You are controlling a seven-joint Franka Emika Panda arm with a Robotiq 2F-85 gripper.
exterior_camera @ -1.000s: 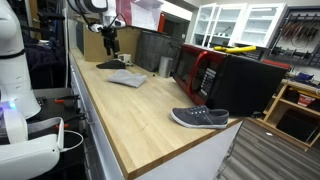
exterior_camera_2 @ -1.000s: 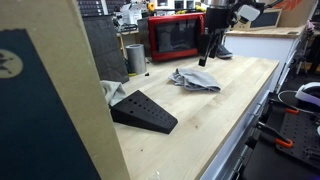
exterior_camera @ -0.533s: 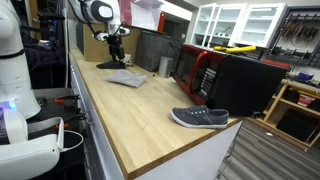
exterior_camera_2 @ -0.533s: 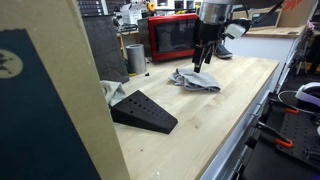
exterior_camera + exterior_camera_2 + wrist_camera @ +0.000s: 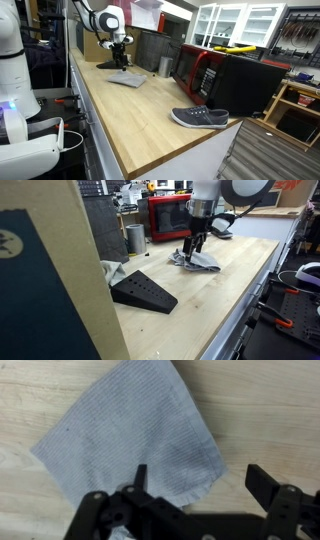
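A grey cloth (image 5: 135, 430) lies flat on the wooden worktop; it shows in both exterior views (image 5: 127, 79) (image 5: 198, 261). My gripper (image 5: 200, 478) is open and empty, hanging just above the cloth's edge, one finger over the cloth and the other over bare wood. In the exterior views the gripper (image 5: 121, 59) (image 5: 191, 246) points down at the cloth.
A black wedge (image 5: 142, 290) lies near the cloth. A red microwave (image 5: 172, 216) and a metal cup (image 5: 135, 238) stand along the worktop's side. A grey shoe (image 5: 200, 117) lies near the worktop's end, beside the microwave.
The arm has moved over the cloth and come down toward it. The cloth has not moved.
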